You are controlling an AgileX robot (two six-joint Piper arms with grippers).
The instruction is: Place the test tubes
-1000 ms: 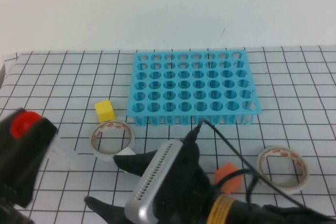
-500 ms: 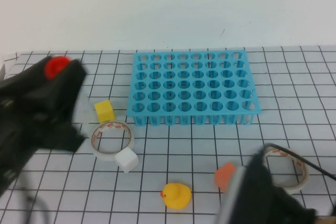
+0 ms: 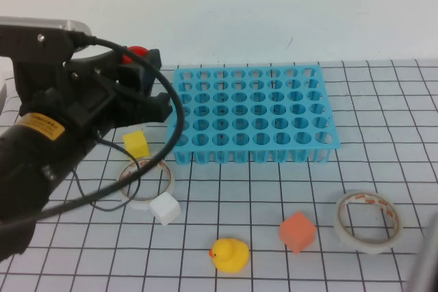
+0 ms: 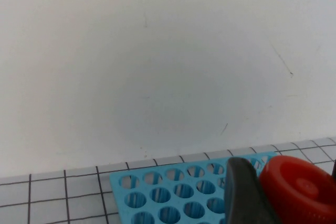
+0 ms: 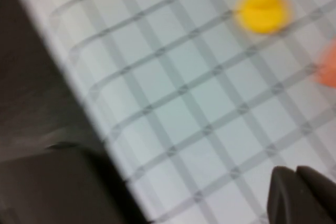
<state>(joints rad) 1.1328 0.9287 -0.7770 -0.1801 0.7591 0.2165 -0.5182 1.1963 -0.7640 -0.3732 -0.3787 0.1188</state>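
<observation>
High view: the left arm fills the left side, and the left gripper [image 3: 139,68] is raised by the far left corner of the blue rack [image 3: 253,115]. Its fingers are part closed on a tube [image 3: 137,52]; only the tube's red cap shows, poking up between the dark fingers, and the glass below is hidden. The rack stands flat on the grid mat [image 3: 383,135] at centre, toward the far side.

A yellow cube [image 3: 135,143] sits just left of the rack's near left corner. Nearer than that lies a tape ring [image 3: 130,193], partly crossed by the arm's black cable, with a white cube [image 3: 165,208] touching its near right edge. A rubber duck [image 3: 230,254] sits near centre, an orange cube [image 3: 298,232] lies to its right, and a second tape ring [image 3: 367,220] lies further right, apart from the cube.

Left wrist view: one dark finger [image 4: 244,192] presses against the red cap, with the rack's far rows beyond it and the white wall behind.

Right wrist view: the right gripper [image 5: 297,182] has its fingers pressed together with nothing between them. It hangs over bare mat at the near side, with the duck and a sliver of the orange cube in sight. In the high view only a grey edge of the right arm shows, at the near right corner.
</observation>
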